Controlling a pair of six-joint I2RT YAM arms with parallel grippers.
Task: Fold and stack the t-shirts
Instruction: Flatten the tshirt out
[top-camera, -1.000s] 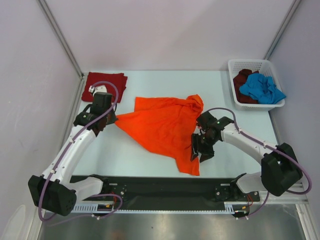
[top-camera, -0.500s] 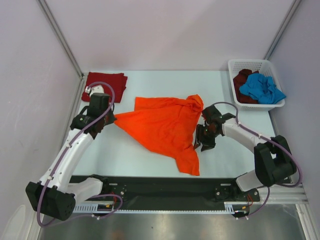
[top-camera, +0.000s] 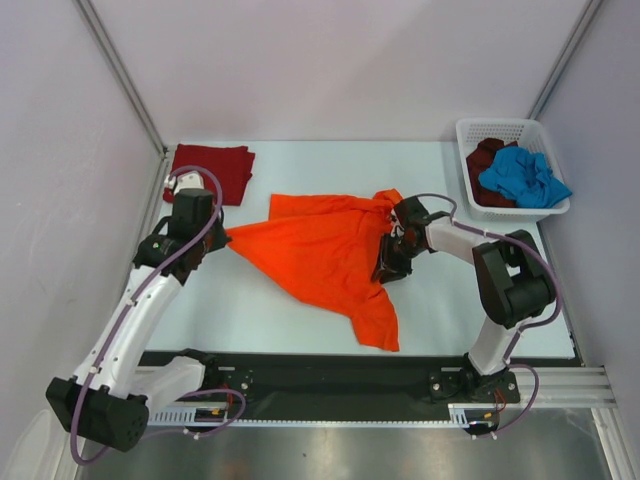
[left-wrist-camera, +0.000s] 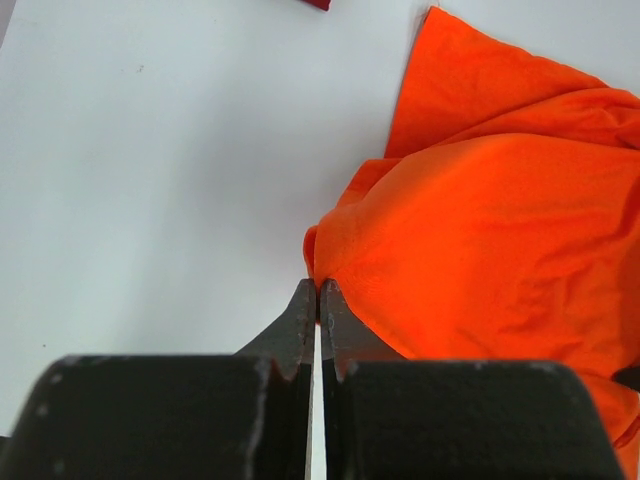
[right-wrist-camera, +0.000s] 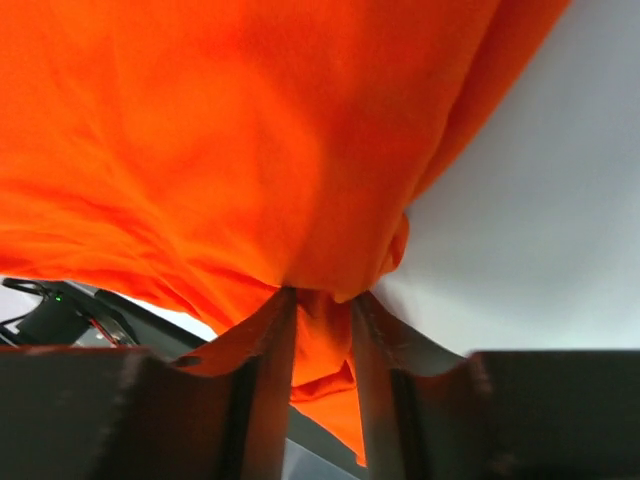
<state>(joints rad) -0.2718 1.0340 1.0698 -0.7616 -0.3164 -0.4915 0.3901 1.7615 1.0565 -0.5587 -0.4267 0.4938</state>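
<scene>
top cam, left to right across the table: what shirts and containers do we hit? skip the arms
dark red t-shirt → orange t-shirt → white basket, with the maroon t-shirt on its left side and then the blue t-shirt.

A robot lab's test cell: plain pale walls (top-camera: 330, 60) on metal posts (top-camera: 120, 75) enclose a white table (top-camera: 330, 165), with a left arm (top-camera: 135, 315) and a right arm (top-camera: 455, 240) bolted to a black rail (top-camera: 330, 372).

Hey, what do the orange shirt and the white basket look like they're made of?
The orange shirt looks like soft matte cloth, likely cotton: it creases and bunches. The white basket seems rigid plastic: moulded lattice walls, smooth finish.
</scene>
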